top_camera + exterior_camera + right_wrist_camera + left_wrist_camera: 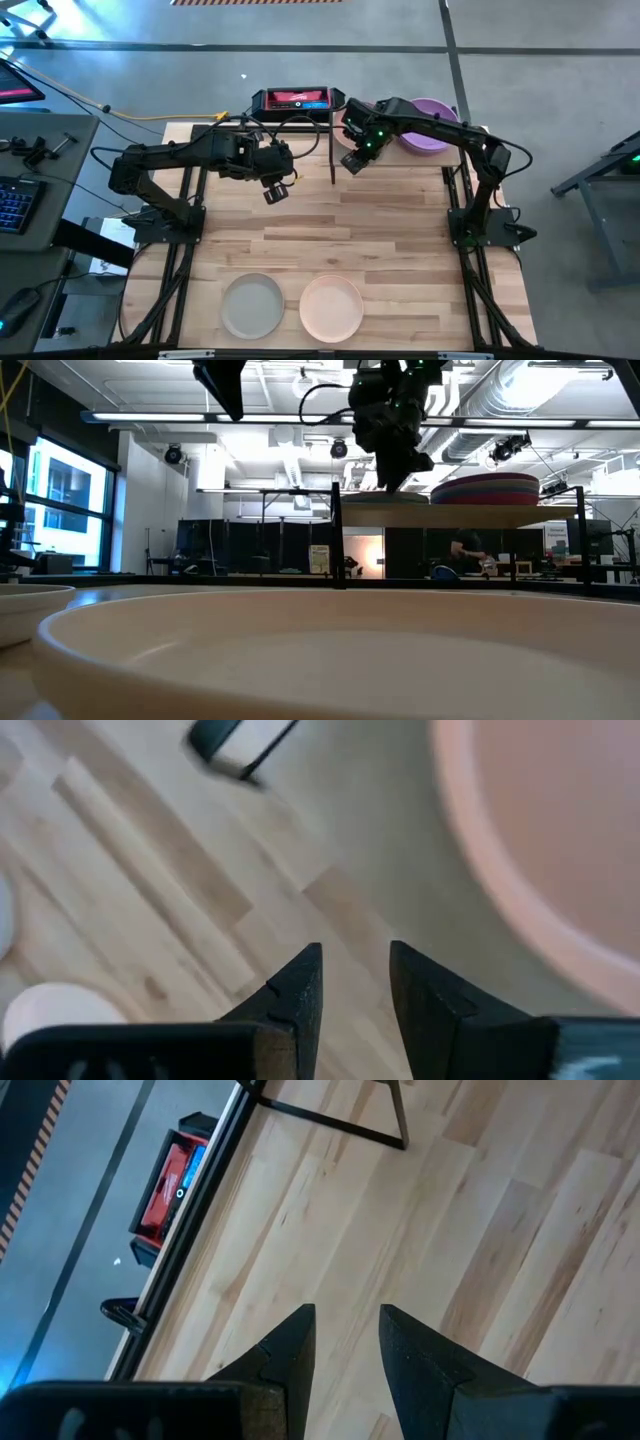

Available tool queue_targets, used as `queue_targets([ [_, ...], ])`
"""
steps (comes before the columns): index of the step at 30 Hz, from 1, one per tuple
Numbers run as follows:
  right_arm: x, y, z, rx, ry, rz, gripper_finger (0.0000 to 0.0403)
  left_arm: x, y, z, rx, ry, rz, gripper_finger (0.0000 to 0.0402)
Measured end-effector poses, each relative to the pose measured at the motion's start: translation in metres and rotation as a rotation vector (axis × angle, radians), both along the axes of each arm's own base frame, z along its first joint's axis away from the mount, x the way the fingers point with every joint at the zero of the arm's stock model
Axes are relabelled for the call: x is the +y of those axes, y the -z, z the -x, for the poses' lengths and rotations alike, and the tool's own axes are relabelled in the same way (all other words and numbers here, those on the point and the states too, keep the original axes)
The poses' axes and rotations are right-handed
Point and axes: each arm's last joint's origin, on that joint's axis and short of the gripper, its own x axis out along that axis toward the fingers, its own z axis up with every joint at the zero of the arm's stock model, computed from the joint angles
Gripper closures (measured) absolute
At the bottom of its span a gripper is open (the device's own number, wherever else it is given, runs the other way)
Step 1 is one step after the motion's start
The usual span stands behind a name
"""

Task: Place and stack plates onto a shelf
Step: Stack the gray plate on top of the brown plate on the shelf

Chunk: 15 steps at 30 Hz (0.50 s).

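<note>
The shelf stands at the table's far right. On its right half lies a stack of plates with a purple one on top. On its left half lies a peach-pink plate, partly under my right arm. My right gripper hovers over the shelf's left near edge, open by a narrow gap and empty; it also shows in the low view. My left gripper hangs over bare table left of the shelf, narrowly open and empty. A grey-beige plate and a cream plate rest on the table near its front edge.
A red and black device lies at the table's far edge, left of the shelf. The shelf's black post stands between the two grippers. Bare wood tabletop spreads across the middle. A person shows far off in the room.
</note>
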Motion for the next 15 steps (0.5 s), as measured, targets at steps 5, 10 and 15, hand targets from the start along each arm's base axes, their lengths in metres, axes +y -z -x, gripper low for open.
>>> queue_targets([
  [5, 0.008, -0.012, 0.004, -0.042, -0.018, 0.005, 0.0306, 0.005, 0.000, 0.001, -0.001, -0.018, 0.000, 0.0300],
  [10, 0.016, -0.024, 0.010, -0.087, -0.038, -0.027, 0.0306, 0.007, 0.001, 0.002, 0.005, -0.029, 0.050, 0.0300],
  [15, 0.043, -0.026, 0.006, -0.084, -0.132, -0.122, 0.0306, -0.001, 0.004, 0.006, 0.043, 0.003, 0.158, 0.0300],
])
